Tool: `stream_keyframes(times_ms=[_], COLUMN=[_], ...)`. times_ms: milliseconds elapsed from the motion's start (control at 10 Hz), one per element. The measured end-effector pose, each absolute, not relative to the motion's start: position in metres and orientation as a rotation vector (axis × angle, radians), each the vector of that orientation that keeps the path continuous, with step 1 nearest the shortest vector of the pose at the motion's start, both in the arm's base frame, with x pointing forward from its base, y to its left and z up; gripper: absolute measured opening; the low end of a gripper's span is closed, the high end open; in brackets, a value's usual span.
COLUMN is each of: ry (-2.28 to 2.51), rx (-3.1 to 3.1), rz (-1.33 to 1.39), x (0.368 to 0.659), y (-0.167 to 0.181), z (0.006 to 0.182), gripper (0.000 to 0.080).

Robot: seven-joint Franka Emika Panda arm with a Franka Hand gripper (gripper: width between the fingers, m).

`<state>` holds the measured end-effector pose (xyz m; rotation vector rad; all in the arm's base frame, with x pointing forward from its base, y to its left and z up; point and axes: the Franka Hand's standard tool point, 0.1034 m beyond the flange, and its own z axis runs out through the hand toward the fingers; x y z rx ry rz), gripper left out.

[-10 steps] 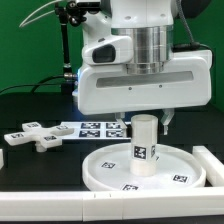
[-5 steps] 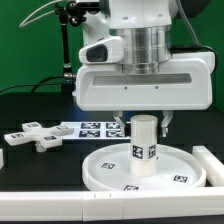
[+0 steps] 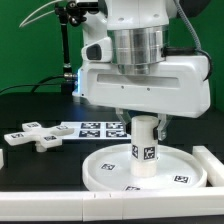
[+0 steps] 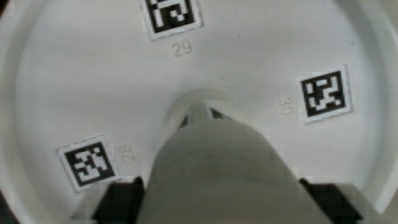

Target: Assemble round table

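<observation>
Round table's white plastic rimmed disc top [image 3: 100,168] lies at lower centre of the exterior view, with its short white cylindrical leg [image 3: 146,152] upright at the middle. The two-finger gripper [image 3: 146,122] clamps the leg's upper end. The step is probably screwing in the leg, and next it needs letting go. The white cross-shaped foot [image 3: 33,134] waits at left.

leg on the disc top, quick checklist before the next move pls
1. Leg upright at the middle of the disc top: ok.
2. End effector closed on the leg, pads on both sides of it: ok.
3. Leg fully seated in the disc top: cannot tell, the joint is hidden.
4. Disc top lying flat on the table: ok.
5. Cross-shaped foot free to pick up: ok, it lies apart from the disc top on the exterior view's left.
</observation>
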<state>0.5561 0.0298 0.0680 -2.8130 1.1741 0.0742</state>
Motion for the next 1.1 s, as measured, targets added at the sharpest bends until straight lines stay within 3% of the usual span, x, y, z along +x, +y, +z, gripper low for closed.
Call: stream_keyframes(times_ms=[1100], ry=[2.208], rx=[-1.957], rz=[0.169], x=[0.5556], y=[0.0315], z=[0.0677], gripper=[0.0409])
